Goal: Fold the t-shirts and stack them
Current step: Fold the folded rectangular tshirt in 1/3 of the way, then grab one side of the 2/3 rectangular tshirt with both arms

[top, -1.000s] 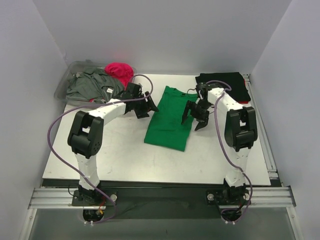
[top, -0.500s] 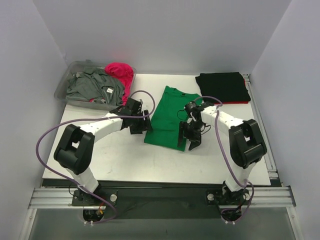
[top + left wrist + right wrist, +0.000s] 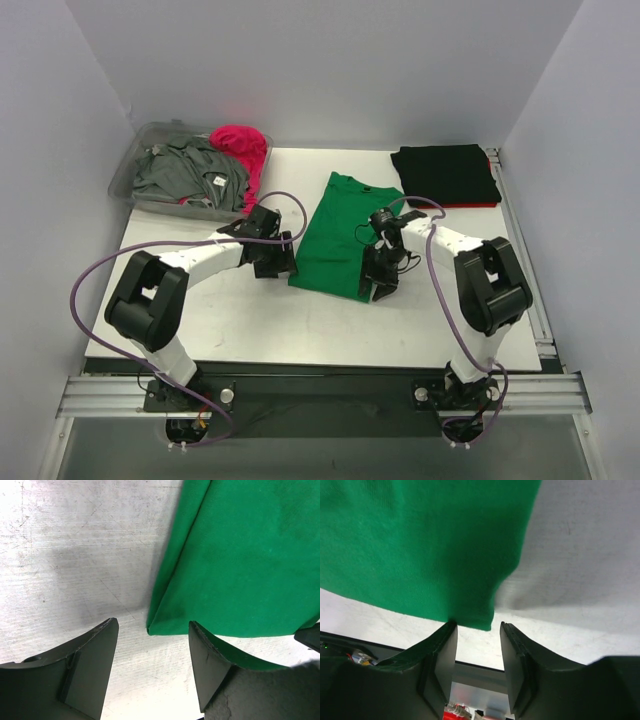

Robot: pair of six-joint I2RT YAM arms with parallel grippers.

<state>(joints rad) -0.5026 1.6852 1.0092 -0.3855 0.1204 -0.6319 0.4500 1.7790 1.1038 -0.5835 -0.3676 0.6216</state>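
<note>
Mid-scene, green t-shirt [image 3: 340,235] flat on the table [image 3: 250,320], folded into a long strip, collar end far, hem end toward the arm bases. At its near left corner, left gripper [image 3: 152,625] low over the table, fingers [image 3: 92,660] spread wide, the folded corner lying in the gap and touching neither finger in the wrist view. At its near right corner, right gripper [image 3: 475,626], fingers [image 3: 442,650] likewise apart, the hem corner just at the tips between them; contact not possible to tell. Far right of the green t-shirt, close beside it: black t-shirt [image 3: 446,173], folded flat. Far left of the green t-shirt: clear plastic bin [image 3: 122,178] holding a crumpled grey t-shirt [image 3: 185,172], with a magenta pink t-shirt [image 3: 242,145] heaped at the bin's end nearest the green one.
</note>
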